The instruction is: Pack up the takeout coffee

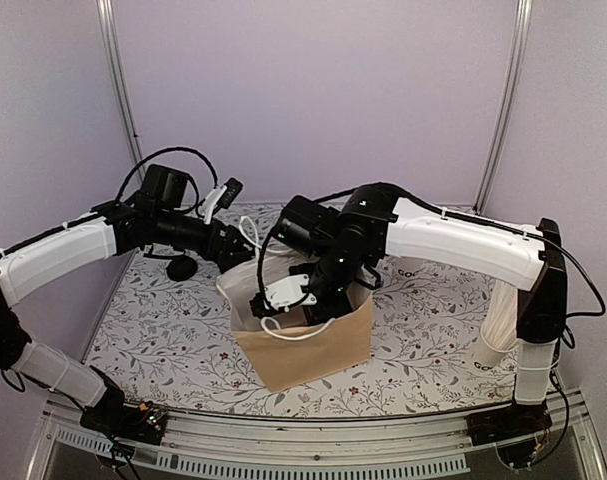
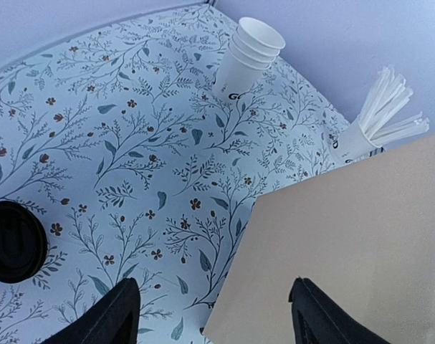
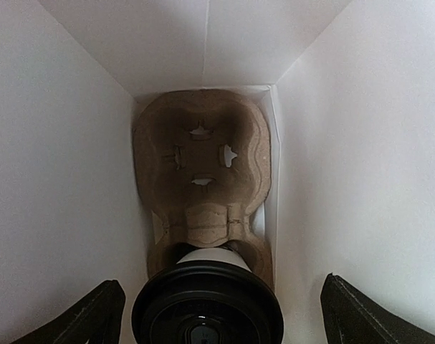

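The takeout coffee (image 3: 206, 304), a white cup with a black lid, stands in the near slot of a brown pulp carrier (image 3: 203, 165) at the bottom of the paper bag (image 1: 308, 350). My right gripper (image 3: 224, 321) reaches down into the bag and is open. Its fingers (image 3: 95, 315) stand wide on either side of the lid, apart from it. My left gripper (image 2: 217, 315) is open at the bag's back left corner (image 2: 346, 244), and the bag's edge lies between its fingers. In the top view the left gripper (image 1: 241, 255) sits by the bag's rim.
A loose black lid (image 2: 13, 240) lies on the floral table left of the bag. A stack of lidless white cups (image 2: 249, 57) and a cup of white sticks (image 2: 378, 118) stand further off. One white bag handle hangs over the bag's front.
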Available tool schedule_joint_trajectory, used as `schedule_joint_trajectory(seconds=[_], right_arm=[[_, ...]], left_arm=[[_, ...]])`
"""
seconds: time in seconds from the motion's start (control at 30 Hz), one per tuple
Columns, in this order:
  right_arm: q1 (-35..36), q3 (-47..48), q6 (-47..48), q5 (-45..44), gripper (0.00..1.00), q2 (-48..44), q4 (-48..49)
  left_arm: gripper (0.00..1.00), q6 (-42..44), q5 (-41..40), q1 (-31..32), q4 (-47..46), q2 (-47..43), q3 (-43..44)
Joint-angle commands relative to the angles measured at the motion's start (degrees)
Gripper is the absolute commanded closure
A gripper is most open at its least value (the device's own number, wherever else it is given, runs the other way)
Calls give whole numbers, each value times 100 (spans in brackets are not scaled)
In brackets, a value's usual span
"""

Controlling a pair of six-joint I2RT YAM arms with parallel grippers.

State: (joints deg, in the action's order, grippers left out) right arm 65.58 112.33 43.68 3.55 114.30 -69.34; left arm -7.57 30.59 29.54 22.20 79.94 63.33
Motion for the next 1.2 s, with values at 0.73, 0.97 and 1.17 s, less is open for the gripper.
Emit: schedule_joint_trajectory(seconds=[0.73, 0.97, 1.17], right_arm=[[16, -150, 229, 597, 1, -552, 269], [17, -121, 284, 569, 1, -693, 299], [16, -10, 454, 471, 1, -864, 412]], left_arm=[[38, 985, 579, 1007, 1895, -661, 872], [51, 1052, 426, 1148, 2026, -368, 1082], [67, 1055, 458, 1242, 2065, -137, 1226]])
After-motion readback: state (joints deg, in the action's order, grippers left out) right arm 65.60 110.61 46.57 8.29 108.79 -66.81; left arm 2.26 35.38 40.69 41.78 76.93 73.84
